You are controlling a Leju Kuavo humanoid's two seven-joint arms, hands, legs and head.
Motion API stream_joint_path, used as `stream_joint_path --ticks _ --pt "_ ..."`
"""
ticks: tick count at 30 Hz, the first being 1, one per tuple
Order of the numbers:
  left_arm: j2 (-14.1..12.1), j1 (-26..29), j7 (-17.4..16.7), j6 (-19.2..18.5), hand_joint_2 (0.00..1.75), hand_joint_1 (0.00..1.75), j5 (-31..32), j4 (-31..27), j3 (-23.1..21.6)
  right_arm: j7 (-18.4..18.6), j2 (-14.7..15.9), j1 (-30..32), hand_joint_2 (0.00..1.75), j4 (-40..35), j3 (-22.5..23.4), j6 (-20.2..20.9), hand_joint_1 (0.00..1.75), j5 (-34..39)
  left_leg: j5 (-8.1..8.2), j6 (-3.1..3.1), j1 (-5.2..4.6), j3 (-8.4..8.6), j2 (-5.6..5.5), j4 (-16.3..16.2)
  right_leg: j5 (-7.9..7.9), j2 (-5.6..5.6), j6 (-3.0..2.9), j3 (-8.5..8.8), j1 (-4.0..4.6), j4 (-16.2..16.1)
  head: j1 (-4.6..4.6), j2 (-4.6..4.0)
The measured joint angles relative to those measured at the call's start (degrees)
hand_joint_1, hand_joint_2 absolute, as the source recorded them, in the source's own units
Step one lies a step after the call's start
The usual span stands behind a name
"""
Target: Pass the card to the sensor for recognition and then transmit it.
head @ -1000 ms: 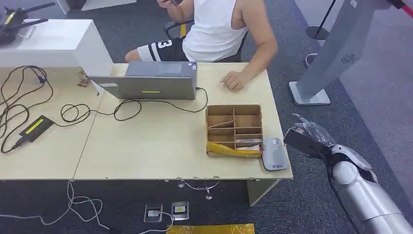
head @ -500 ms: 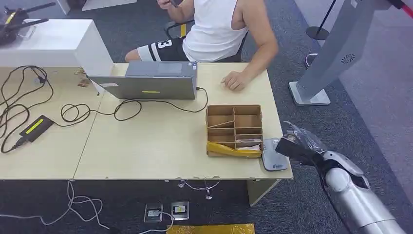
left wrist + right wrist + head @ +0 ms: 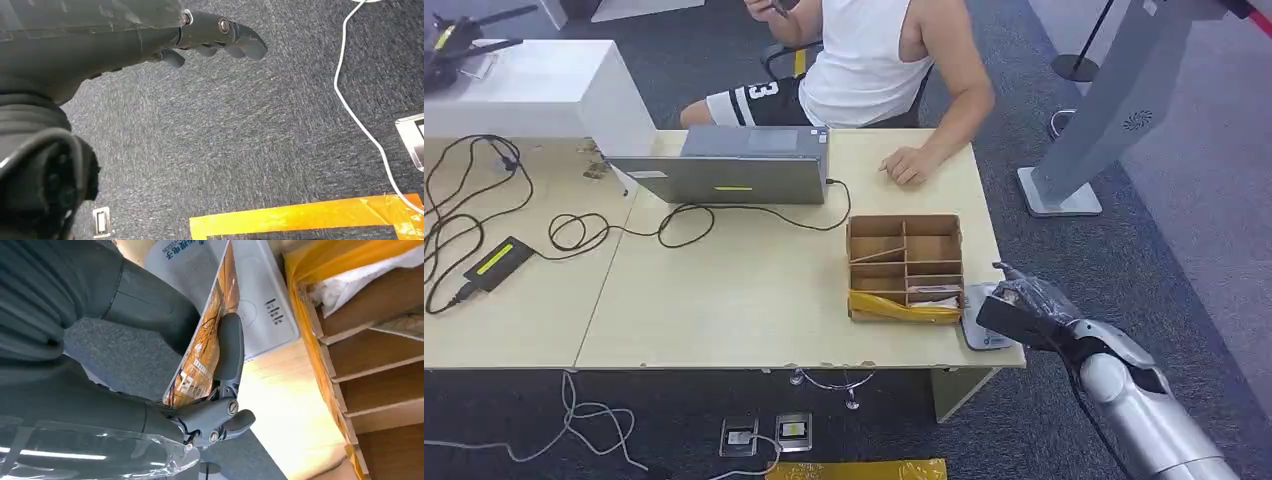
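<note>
Right hand (image 3: 200,390) pinches card (image 3: 205,335) between thumb and finger, card face tilted toward sensor (image 3: 260,295), held just above it, likely so reader can register it. Sensor lies flat at near right corner of surface (image 3: 754,300), just beside divided cardboard box (image 3: 905,262). Person's hand (image 3: 902,163) rests at far edge, probably awaiting handover. Left hand (image 3: 210,37) hangs over carpet, fingers loosely apart, holding nothing.

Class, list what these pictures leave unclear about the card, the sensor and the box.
- Card: right wrist view; its face is partly covered by the right hand and its fingers, print too small to read.
- Sensor: its near part is hidden by the card; the picture edge cuts it off.
- Cardboard box: head view; compartment contents too small to identify.
</note>
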State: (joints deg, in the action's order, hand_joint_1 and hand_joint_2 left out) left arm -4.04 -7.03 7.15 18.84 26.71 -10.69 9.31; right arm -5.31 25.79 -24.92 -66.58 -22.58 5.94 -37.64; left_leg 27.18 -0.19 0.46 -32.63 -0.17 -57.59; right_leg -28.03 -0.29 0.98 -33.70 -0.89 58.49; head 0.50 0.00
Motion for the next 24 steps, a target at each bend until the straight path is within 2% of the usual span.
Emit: stream_joint_path --ticks 24 --pt "-0.20 0.00 0.00 0.11 0.00 0.00 0.90 0.00 0.00 -1.05 -0.77 1.20 1.75 2.27 0.11 -1.22 1.75 -0.35 0.01 -0.01 0.00 0.05 0.02 0.00 0.00 0.02 0.00 0.02 0.00 0.00 0.00 0.02"
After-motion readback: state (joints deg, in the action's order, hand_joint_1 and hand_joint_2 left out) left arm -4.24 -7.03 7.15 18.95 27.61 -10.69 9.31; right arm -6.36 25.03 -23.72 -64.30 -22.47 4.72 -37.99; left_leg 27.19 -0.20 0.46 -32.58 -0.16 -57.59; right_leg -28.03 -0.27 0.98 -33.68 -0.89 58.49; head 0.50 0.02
